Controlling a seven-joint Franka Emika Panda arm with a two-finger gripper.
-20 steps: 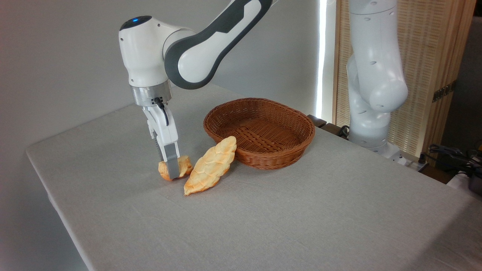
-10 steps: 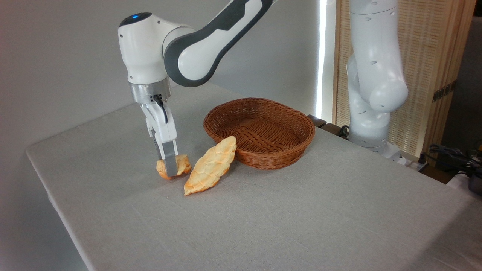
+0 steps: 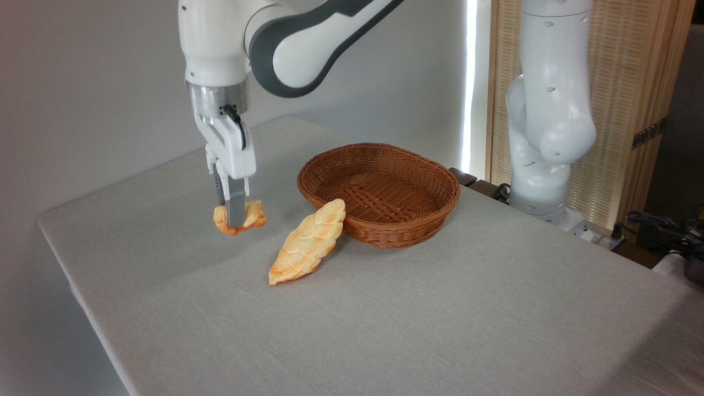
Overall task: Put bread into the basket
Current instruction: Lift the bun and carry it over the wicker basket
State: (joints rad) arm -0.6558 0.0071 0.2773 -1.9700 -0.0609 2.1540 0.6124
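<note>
Bread (image 3: pixel 251 216) is now hanging clear above the table (image 3: pixel 385 319), higher than a second ago, clamped in the gripper (image 3: pixel 235 219). Near finger is covering its middle. Basket (image 3: pixel 379 190) and braided loaf (image 3: pixel 308 242) are sitting unmoved to the right.

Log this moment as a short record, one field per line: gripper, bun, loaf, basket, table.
gripper: shut on the bun, pointing down
bun: held in the air, clear of the table, left of the loaf
loaf: lying on the table, its far tip against the basket's outer wall
basket: empty, upright, right of the gripper
table: covered with grey cloth
</note>
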